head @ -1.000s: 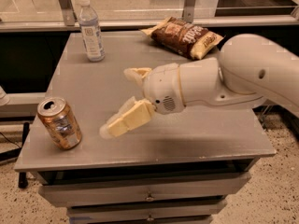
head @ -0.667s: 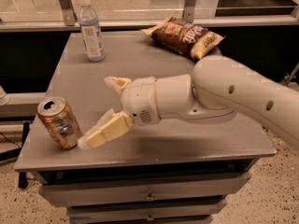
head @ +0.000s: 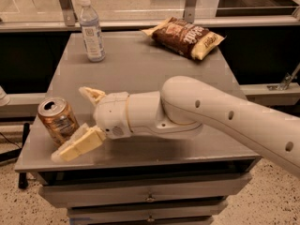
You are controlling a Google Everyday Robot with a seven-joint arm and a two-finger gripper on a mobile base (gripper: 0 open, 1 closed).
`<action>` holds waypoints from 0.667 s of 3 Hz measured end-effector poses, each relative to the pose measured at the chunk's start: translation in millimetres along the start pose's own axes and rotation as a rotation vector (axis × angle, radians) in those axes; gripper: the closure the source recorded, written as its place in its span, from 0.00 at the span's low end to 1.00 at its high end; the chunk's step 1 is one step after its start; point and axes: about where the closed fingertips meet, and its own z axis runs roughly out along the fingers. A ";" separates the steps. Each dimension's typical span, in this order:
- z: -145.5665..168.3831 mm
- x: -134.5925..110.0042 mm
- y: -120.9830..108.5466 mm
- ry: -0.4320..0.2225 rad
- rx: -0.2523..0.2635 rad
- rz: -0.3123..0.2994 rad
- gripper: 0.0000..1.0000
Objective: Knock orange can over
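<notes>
Copper-orange and shiny, the small aluminium drink can [head: 57, 120] stands upright on the grey metal table [head: 140, 69], with the clear plastic water bottle [head: 91, 29] well behind it. Over the last second the cream two-finger gripper [head: 72, 123] has swept left up to the can, spread wide and holding nothing, its lower finger [head: 77, 146] at the can's base. Contact looks made or imminent, so closing the fingers should grip it.

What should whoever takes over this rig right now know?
Gripper: open, low at the table's front-left corner, fingers spread beside the orange can.
Can: standing upright, lower finger at its base; contact unclear.
Done: approach.
Left: close the fingers on the can.
Water bottle and chip bag sit at the far edge.
</notes>
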 end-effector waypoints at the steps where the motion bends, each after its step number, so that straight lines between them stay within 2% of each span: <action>1: 13.9 2.1 6.4 -0.025 -0.006 -0.006 0.17; 2: 20.2 2.6 8.3 -0.040 0.000 -0.005 0.41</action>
